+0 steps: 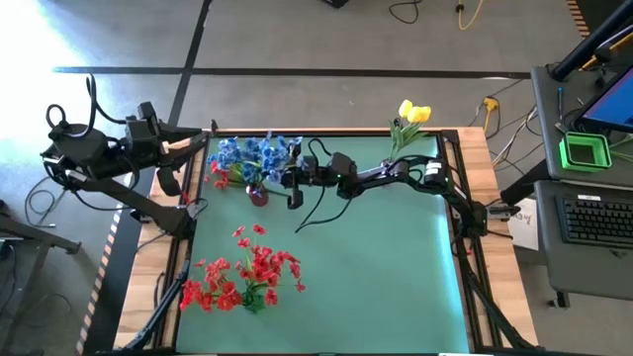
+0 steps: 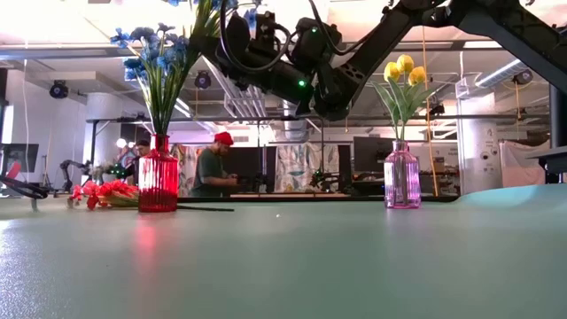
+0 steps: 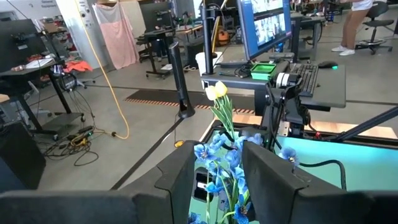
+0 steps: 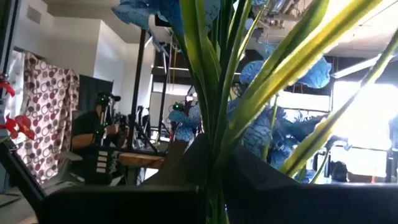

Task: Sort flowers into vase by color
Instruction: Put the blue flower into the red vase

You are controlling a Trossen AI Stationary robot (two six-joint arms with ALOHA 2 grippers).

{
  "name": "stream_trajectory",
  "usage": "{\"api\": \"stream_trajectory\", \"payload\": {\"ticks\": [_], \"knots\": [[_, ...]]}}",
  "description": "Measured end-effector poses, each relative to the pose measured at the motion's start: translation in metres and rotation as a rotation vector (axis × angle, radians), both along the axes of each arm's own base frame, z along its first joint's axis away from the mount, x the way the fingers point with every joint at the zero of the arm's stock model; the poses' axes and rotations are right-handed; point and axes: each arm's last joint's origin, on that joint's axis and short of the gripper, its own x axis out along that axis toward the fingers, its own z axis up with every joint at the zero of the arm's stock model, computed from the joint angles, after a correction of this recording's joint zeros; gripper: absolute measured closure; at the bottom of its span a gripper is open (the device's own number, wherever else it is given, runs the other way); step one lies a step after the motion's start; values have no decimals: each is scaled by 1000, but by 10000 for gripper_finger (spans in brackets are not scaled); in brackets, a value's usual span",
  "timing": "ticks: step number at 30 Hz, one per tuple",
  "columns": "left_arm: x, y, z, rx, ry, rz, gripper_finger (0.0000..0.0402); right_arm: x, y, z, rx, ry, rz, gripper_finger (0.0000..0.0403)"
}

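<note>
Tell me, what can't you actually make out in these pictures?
- Right gripper: in the high view the blue flowers cover its tips; in its wrist view stems fill the gap.
- Red vase: partly hidden under blue blooms from above.
- Red flowers: partly hidden behind that vase in the low view.
- Left gripper: whether it touches the blooms is unclear.

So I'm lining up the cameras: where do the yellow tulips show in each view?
High view: yellow tulips at the table's far edge.
Low view: right of centre, in a pink vase.
Left wrist view: centre, behind the blue flowers, the shared landmark.
Right wrist view: not seen.
</note>
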Motion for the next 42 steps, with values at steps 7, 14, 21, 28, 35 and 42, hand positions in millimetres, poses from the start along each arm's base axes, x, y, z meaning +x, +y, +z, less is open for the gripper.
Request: {"api": "stream_trajectory", "payload": {"ticks": [7, 14, 21, 28, 35, 42], "knots": [[0, 0, 0, 4, 2, -1, 279, 0, 4, 2, -8, -29, -22, 385], [0, 0, 0, 4, 2, -1, 279, 0, 4, 2, 13, -25, -12, 385], [0, 0, -1, 7, 8, -1, 279, 0, 4, 2, 67, -22, -27, 385], [2, -1, 2, -10, -25, 0, 279, 3, 3, 8, 148, -39, -108, 385], [4, -2, 2, -33, -35, 4, 279, 7, 2, 12, 132, -32, -127, 385], [7, -3, 2, -30, -27, 4, 279, 11, 3, 0, 138, -9, -125, 385]]}}
